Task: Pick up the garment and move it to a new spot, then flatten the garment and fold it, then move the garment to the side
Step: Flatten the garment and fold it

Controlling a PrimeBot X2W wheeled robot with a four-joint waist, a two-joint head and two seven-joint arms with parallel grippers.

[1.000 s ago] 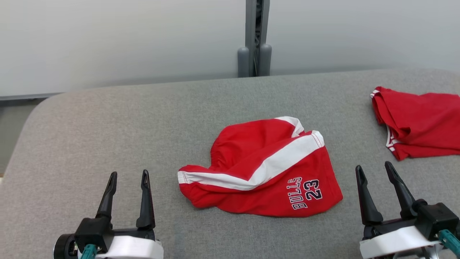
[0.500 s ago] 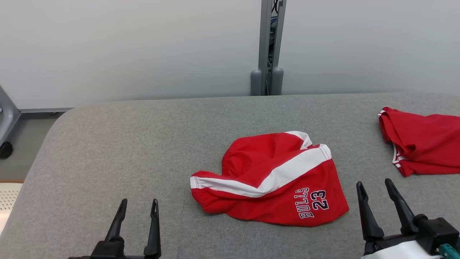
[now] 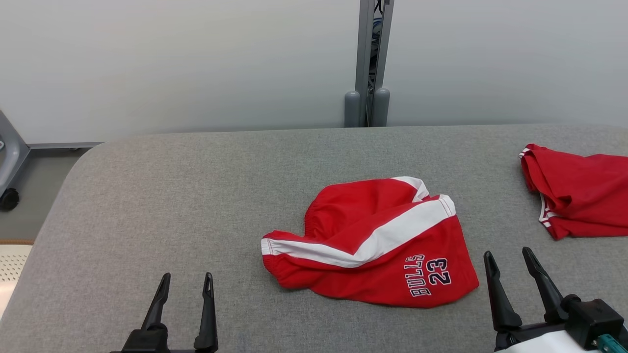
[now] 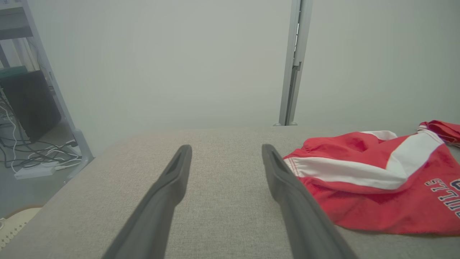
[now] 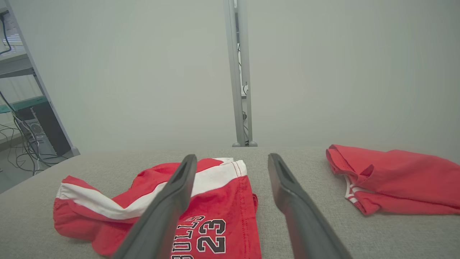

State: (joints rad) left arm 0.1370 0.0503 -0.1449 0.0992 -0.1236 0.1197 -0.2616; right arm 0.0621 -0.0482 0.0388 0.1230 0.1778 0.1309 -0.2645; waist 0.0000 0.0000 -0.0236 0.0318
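The garment [image 3: 373,242] is a pair of red shorts with a white stripe and "BULLS 23" lettering, lying crumpled at the middle of the grey padded table [image 3: 196,196]. It shows again in the left wrist view [image 4: 370,183] and the right wrist view [image 5: 215,201]. My left gripper [image 3: 187,282] stands open near the front edge, left of the shorts, with nothing between its fingers. To the right of the shorts my right gripper [image 3: 506,257] is open too, close to their lower right corner and apart from them.
A second red garment [image 3: 579,196] with white trim lies at the table's right edge [image 5: 391,176]. A grey metal post [image 3: 368,63] stands behind the table against a pale wall. At the far left are a frame leg [image 3: 10,162] on a caster, and cables [image 4: 39,158] on the floor.
The head camera tilted up and shifted, so the table and shorts sit lower in the picture and both grippers drop toward the bottom edge. The shorts lie as before.
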